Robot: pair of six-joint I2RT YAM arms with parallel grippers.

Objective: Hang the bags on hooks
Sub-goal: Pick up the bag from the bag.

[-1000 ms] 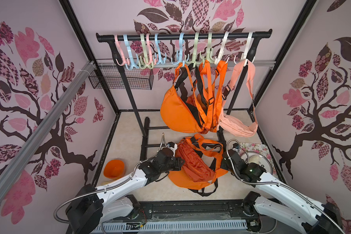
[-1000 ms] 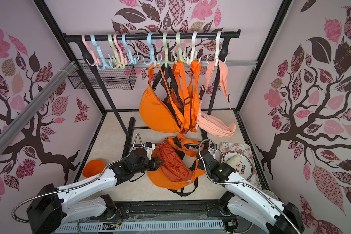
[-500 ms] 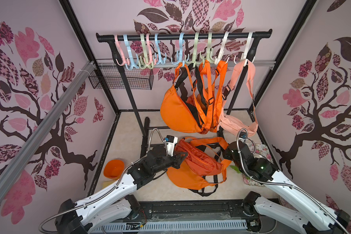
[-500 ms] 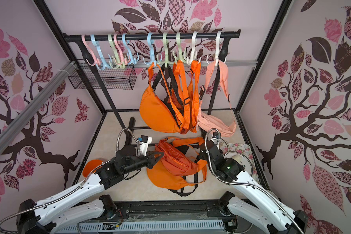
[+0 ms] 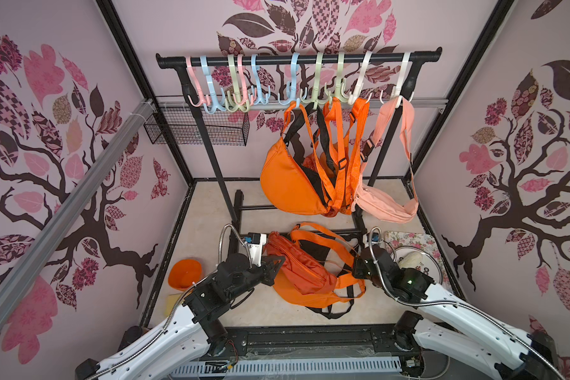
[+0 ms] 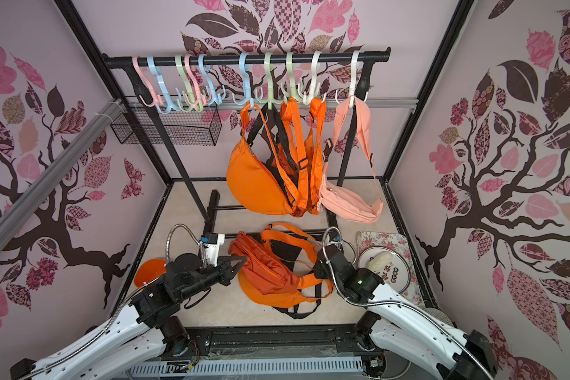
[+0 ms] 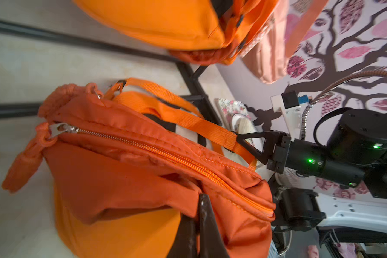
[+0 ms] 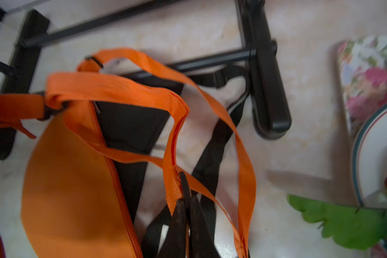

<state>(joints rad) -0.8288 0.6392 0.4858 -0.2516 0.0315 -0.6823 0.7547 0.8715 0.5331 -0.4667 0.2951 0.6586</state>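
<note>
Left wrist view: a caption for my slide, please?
Left gripper pinches the orange bag; right gripper holds its strap.

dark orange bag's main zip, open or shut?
Shut. The zipper on the dark orange bag is meshed along its visible length, with the pull at one end.

The bag (image 5: 297,266), already slantwise over the lighter bag (image 5: 310,297) a second ago, still stretches out slantwise. The left end effector (image 5: 278,261), pinching its cloth, sits further left than before. The right end effector (image 7: 231,141) sits nearer the robot's base (image 5: 293,340) than half a second ago, with the strap (image 7: 199,125) now drawn out to it.
</note>
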